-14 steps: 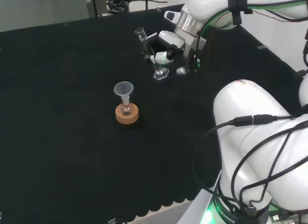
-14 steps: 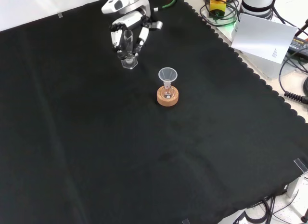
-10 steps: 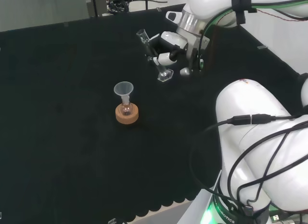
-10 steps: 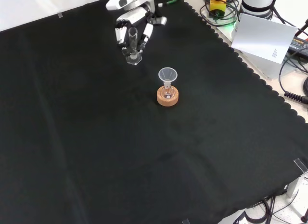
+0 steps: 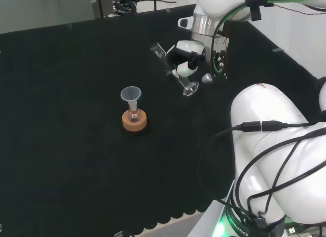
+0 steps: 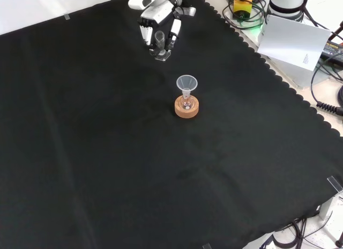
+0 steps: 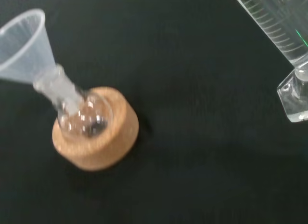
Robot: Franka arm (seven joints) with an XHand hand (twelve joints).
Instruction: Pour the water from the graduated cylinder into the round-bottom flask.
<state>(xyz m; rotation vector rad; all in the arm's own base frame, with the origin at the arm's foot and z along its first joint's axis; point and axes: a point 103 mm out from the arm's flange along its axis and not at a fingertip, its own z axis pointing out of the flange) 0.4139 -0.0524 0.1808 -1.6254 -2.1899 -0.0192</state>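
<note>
Aloft, hand [image 5: 184, 63] gripping tilted graduated cylinder [image 5: 174, 69]

The clear graduated cylinder [image 5: 174, 69] hangs tilted above the cloth, mouth leaning toward the small round-bottom flask [image 5: 134, 114], which sits upright in a cork ring [image 5: 134, 121] with a clear funnel [image 5: 131, 96] in its neck

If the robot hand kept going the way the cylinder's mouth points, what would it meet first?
Probably the funnel on the round-bottom flask: the robot hand holds the graduated cylinder tilted, mouth toward it. Depth is unclear; it might pass above.
</note>
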